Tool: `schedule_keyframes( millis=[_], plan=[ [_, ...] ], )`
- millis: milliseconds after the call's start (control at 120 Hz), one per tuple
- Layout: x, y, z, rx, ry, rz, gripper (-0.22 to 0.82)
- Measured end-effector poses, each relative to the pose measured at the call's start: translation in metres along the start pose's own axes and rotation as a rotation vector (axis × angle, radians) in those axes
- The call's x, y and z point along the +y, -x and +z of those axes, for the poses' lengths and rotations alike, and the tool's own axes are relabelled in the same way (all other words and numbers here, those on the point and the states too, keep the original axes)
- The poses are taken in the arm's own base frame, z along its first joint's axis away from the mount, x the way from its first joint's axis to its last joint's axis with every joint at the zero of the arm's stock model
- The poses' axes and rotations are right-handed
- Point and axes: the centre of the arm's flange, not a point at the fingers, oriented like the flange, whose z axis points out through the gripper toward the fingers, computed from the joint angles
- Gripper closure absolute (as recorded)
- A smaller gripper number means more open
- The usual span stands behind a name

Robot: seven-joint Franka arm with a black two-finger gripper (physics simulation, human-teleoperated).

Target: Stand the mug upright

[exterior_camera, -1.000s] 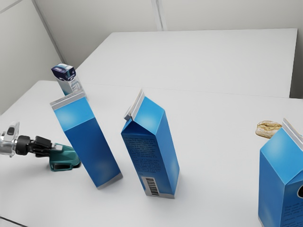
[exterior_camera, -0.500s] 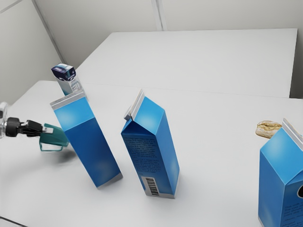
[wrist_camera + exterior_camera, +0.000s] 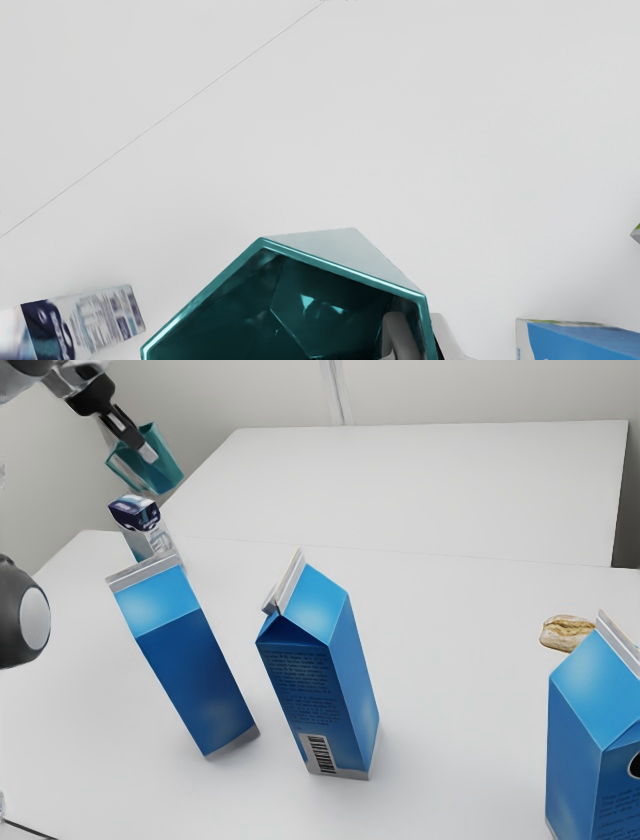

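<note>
The teal mug hangs in the air at the exterior view's upper left, above and behind the small carton, tilted. My gripper holds it by the wall. In the wrist view the angular mug has its opening toward the camera. One finger of the gripper is inside the mug and the other outside, with the mug's wall pinched between them.
A small white and navy carton stands beyond a tilted-looking blue carton. Another blue carton is at the middle, a third at the exterior view's right, near a bread-like item. The table carries them.
The gripper has lifted the mug from low beside the nearest-left blue carton to high above the small carton, and its tilt has changed. More of the arm has entered at the exterior view's left. The cartons have not moved.
</note>
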Motion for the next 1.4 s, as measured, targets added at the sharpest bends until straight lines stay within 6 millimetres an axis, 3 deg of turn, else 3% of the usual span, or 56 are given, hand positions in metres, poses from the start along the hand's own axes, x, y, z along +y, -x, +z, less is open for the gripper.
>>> schedule_keyframes(
  millis=[67, 142, 250, 400, 550, 650, 758, 825, 933, 1267, 1300, 1400],
  plan=[
    [0.013, -0.051, 0.044, -0.055, -0.030, 0.031, 0.78],
    [0.015, -0.079, 0.100, -0.093, -0.031, 0.020, 0.79],
    [0.014, -0.096, 0.165, -0.127, -0.017, -0.024, 0.79],
    [0.021, -0.101, 0.219, -0.160, 0.009, -0.100, 0.79],
    [0.041, -0.114, 0.234, -0.180, 0.002, -0.145, 0.79],
    [0.045, -0.115, 0.255, -0.213, 0.001, -0.184, 0.79],
    [0.057, -0.099, 0.299, -0.287, 0.040, -0.244, 0.79],
    [0.064, -0.090, 0.315, -0.314, 0.052, -0.277, 0.79],
    [0.067, -0.076, 0.319, -0.318, 0.054, -0.331, 0.79],
    [0.065, -0.072, 0.337, -0.313, 0.027, -0.420, 0.79],
    [0.065, -0.072, 0.338, -0.312, 0.025, -0.426, 0.75],
    [0.065, -0.075, 0.338, -0.303, 0.014, -0.440, 0.52]
  ],
)
